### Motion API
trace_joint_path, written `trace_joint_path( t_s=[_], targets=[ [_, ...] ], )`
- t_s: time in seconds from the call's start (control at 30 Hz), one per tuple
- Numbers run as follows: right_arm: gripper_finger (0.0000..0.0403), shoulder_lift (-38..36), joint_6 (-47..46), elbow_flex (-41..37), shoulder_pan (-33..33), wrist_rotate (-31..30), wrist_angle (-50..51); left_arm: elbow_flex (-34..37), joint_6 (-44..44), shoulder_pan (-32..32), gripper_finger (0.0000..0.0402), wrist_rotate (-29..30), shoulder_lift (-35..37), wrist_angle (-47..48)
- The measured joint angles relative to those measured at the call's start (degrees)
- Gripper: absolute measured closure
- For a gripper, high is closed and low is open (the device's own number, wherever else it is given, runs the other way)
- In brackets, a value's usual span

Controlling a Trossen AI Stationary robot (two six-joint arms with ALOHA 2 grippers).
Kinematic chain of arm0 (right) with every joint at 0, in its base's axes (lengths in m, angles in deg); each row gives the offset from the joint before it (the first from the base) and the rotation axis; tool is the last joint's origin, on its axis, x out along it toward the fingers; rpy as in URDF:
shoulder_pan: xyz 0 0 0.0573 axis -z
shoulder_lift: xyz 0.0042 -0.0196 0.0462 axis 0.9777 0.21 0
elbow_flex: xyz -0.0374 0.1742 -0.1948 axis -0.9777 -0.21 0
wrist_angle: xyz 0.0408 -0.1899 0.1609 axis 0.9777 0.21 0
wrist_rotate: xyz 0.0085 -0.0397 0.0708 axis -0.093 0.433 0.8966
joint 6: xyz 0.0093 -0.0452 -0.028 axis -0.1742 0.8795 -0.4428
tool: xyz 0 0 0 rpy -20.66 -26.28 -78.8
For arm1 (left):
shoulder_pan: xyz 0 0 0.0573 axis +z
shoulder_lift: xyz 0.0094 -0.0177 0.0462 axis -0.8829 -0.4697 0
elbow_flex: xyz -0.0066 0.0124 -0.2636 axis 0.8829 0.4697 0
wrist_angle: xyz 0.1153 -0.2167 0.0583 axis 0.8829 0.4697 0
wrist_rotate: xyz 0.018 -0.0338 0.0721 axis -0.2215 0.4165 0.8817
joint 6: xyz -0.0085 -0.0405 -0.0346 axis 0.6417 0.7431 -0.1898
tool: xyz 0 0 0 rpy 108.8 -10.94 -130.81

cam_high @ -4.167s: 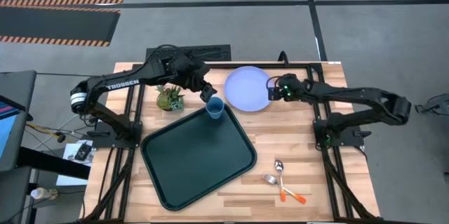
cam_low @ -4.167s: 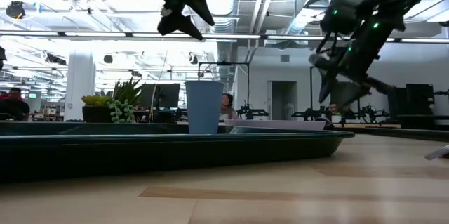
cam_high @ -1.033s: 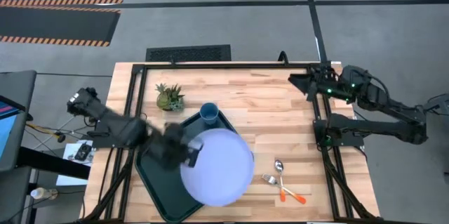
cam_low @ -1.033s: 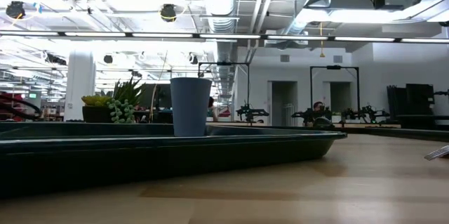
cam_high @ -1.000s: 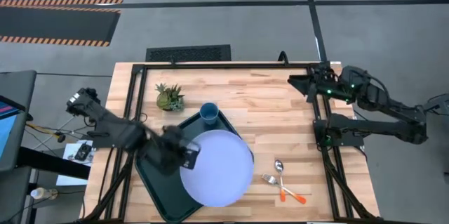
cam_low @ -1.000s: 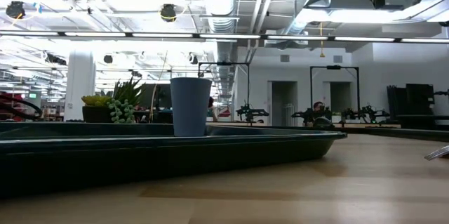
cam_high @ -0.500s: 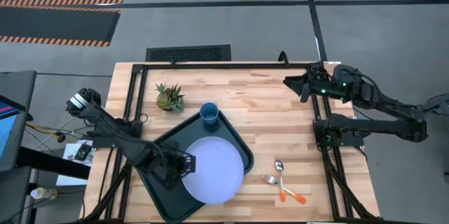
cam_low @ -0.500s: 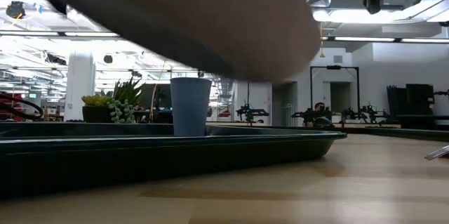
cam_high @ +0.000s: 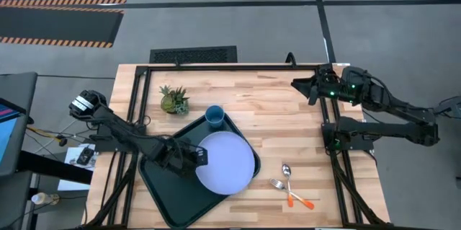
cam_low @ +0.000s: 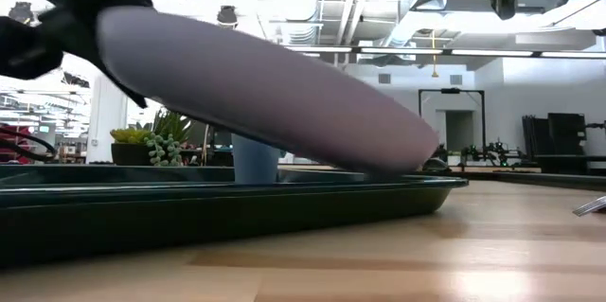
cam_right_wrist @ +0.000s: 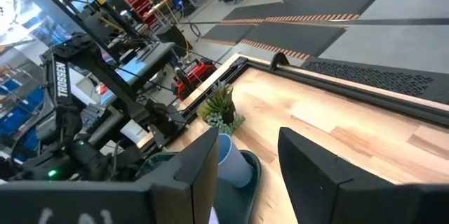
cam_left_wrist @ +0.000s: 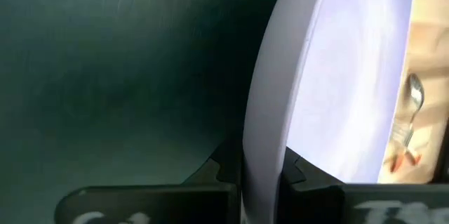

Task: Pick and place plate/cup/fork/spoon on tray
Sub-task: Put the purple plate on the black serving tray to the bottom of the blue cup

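The left gripper [cam_high: 193, 158] is clamping the tilted plate [cam_high: 225, 162] by its rim over the tray [cam_high: 160, 181], centre frame; releasing now lets its raised left edge drop and the plate settle on the tray

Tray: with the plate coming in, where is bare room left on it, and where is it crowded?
The tray is bare along its near-left part, below the left pincer. Its far corner is crowded: the cup stands there and the plate, tilted in the pincer's grip, covers the right half. On the table, open wood lies between cup and right pincer; fork and spoon fill the near-right.
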Motion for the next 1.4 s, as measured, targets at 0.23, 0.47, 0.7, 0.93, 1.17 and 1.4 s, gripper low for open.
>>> trace_joint_path(
  t_s=[0.23, 0.47, 0.7, 0.93, 1.17, 1.4],
  targets=[
    [0.023, 0.02, 0.01, 0.0, 0.0, -0.03, 0.56, 0.54, -5.49, 3.15, 0.0392, -1.67, 0.0, -2.06],
    [0.0232, 0.0, 0.02, 0.0, 0.0, -0.06, 1.42, 0.54, -7.0, 5.14, 0.0386, -1.84, 0.0, -0.16],
    [0.0227, 0.02, 0.02, 0.0, 0.0, -0.09, 3.41, 0.54, -9.84, 6.33, 0.0385, -3.57, 0.0, -0.94],
    [0.0229, 0.0, 0.02, 0.0, 0.0, -0.09, 3.84, 0.54, -10.5, 6.34, 0.0384, -3.99, 0.0, -0.05],
    [0.0226, 0.0, 0.0, 0.0, 0.0, -0.08, 3.82, 0.54, -10.67, 6.34, 0.0376, -3.98, 0.0, -0.12],
    [0.0228, 0.0, 0.0, 0.0, 0.0, -0.07, 3.78, 0.52, -11.35, 6.34, 0.0351, -4.14, 0.0, -0.11]
  ],
)
